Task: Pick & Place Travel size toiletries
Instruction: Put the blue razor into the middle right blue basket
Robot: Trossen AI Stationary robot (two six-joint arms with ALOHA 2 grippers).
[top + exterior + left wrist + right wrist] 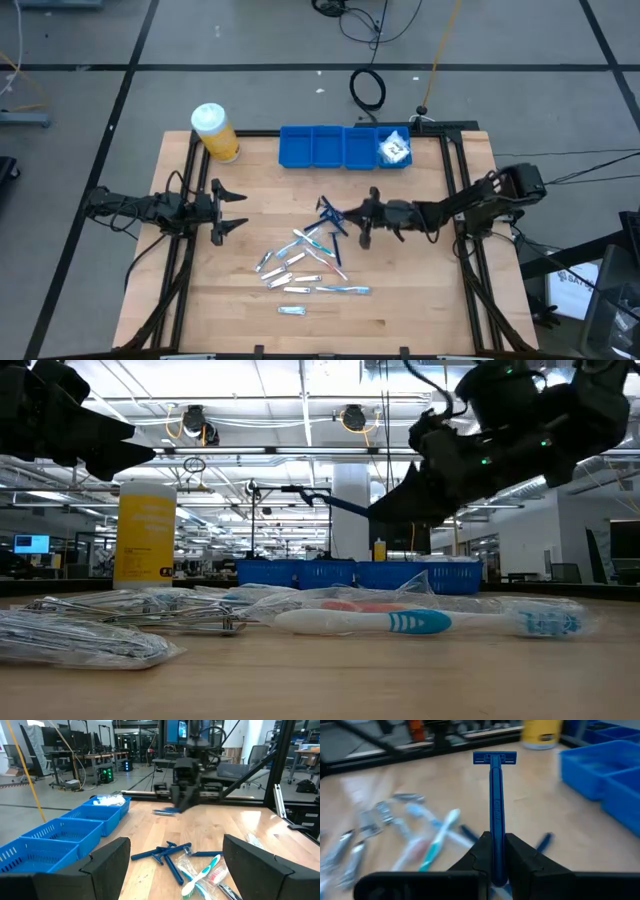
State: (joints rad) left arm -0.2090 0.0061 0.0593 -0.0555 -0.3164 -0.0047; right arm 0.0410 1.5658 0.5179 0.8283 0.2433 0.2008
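Observation:
My right gripper (495, 851) hangs over the table's middle, shut on a dark blue razor (495, 795). The razor's head (167, 811) points toward the table's left. The other travel size toiletries (305, 265) lie loose on the wood below and nearer the front: blue razors (167, 854), blue-white toothbrushes (400, 622) and small wrapped packets (90, 635). One white packet (394, 148) lies in the right-end compartment of the blue tray (320, 147). My left gripper (228, 212) waits open at the table's left, level, with nothing between its fingers. My right gripper pinches the razor's handle near its free end (496, 842) between its two fingers. The fingers come from the table's right, nearly level and tipped slightly down, and lie along the handle. The razor sticks out past the fingertips, head foremost, lifted clear of the table.
A yellow jar with a white cap (215, 132) stands at the far left, next to the blue tray along the far edge. Black frame rails (462, 200) run along both sides of the table. Bare wood lies between the pile and the tray.

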